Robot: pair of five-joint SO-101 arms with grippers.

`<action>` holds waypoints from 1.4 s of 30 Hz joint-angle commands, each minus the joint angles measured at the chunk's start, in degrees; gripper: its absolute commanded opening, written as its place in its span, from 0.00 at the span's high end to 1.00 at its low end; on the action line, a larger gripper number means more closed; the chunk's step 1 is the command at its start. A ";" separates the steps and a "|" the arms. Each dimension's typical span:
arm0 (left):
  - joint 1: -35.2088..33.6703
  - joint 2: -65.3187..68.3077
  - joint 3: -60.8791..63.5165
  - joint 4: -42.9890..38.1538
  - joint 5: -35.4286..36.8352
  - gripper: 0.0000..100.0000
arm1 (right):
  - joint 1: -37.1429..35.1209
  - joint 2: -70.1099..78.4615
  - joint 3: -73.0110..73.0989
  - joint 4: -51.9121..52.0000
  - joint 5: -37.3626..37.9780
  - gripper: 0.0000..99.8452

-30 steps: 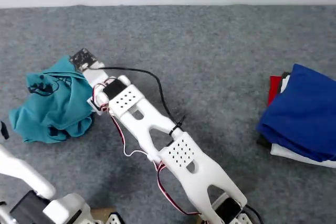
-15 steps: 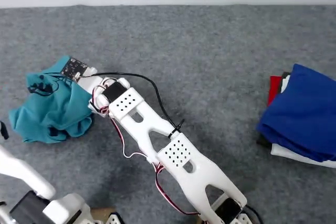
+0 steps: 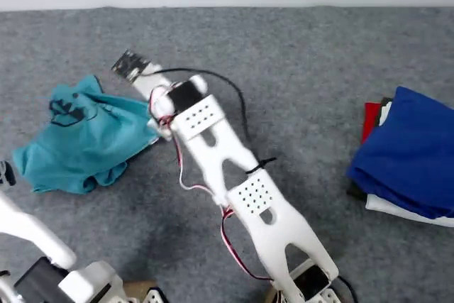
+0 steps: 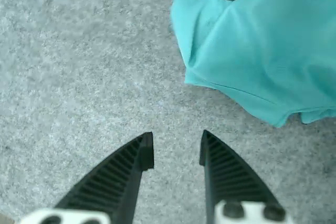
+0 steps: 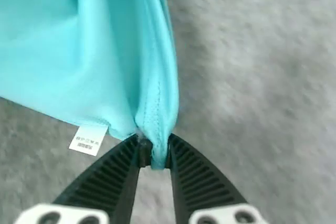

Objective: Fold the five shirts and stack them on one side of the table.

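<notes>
**Grip.** The right wrist view gives the close detail. The right claw (image 5: 154, 153) is clamped on a bunched hem of the teal shirt (image 5: 100, 51), with the jaws nearly closed and the fabric pinched between the tips. The high view hides this pinch under the right arm's wrist (image 3: 186, 104). It shows the cloth drawn taut from the wrist out to the rest of the shirt.

**Left claw.** In the left wrist view the left claw (image 4: 176, 148) is partly open and holds nothing, with bare grey cover between its jaws. A fold of the teal shirt (image 4: 252, 61) lies beyond the tips, and the claw does not touch it.

**Location.** Seen from above, the teal shirt (image 3: 85, 136) lies crumpled and unfolded at 9 o'clock on the table (image 3: 298, 69). The stack of folded shirts sits at 3 o'clock, well apart from it. A blue shirt (image 3: 411, 150) is on top, with red (image 3: 370, 120) and white (image 3: 404, 212) edges showing beneath.

**Surroundings.** The right arm runs from 6 o'clock towards 10 o'clock and crosses the middle of the table. A black cable (image 3: 227, 94) loops beside it. The left arm (image 3: 35, 235) sits at 7 o'clock.

**Markings.** A white tag (image 5: 88, 141) hangs from the hem beside the claw, and its print is too small to read. The dark mark on the shirt (image 3: 71, 108) is not legible.
</notes>
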 commanded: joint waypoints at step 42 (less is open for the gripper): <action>58.46 18.02 -5.58 -0.44 -2.55 0.85 | 37.67 -37.23 26.73 5.41 10.73 0.99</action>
